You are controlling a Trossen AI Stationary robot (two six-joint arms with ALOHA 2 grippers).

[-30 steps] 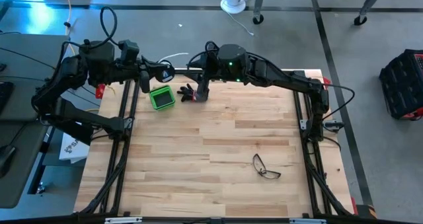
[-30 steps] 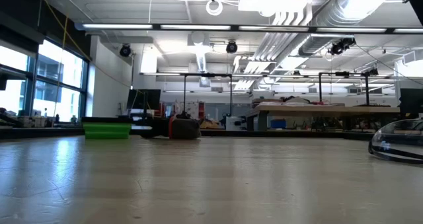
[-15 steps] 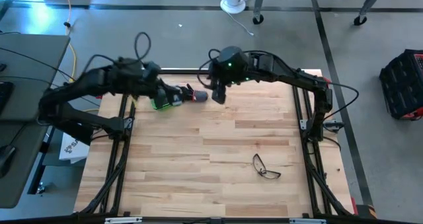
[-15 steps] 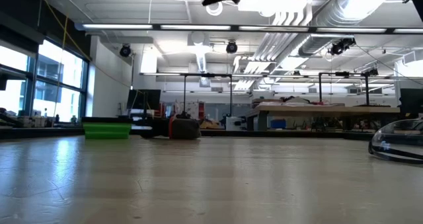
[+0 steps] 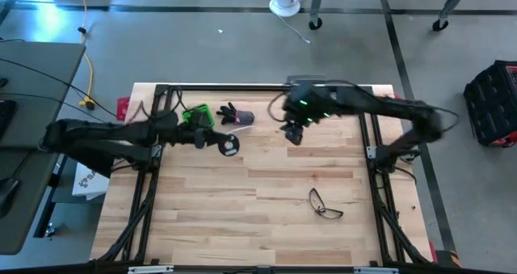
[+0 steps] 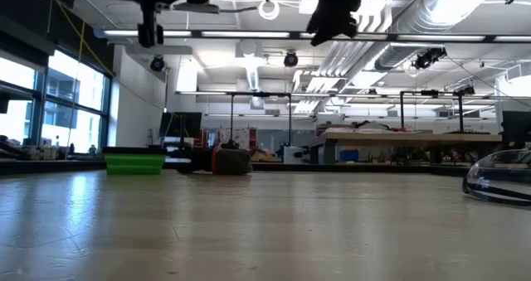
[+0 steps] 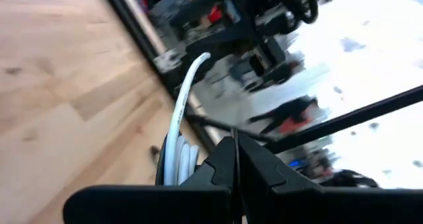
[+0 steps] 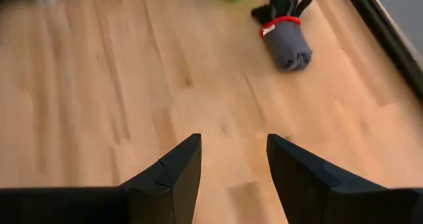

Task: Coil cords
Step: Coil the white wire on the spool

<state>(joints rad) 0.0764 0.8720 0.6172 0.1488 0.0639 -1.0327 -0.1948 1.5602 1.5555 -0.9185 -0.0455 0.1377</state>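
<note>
Both arms swung inward over table point(image 5: 266, 217). Left end effector point(image 5: 216, 141) clamped on reel point(image 5: 230, 145), cord point(image 7: 180, 128) partly wound. Right end effector point(image 5: 293, 135) apart, empty, beyond. Coiling seems underway, unfinished.

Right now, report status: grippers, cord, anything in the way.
Left gripper shut on the white cord, reel hanging at it above the table. Right gripper open, empty, mid-table. Rolled glove, green box and glasses lie nearby.

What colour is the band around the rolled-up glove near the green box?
Red, wrapped around the grey and black glove; the right wrist view shows it best.
</note>
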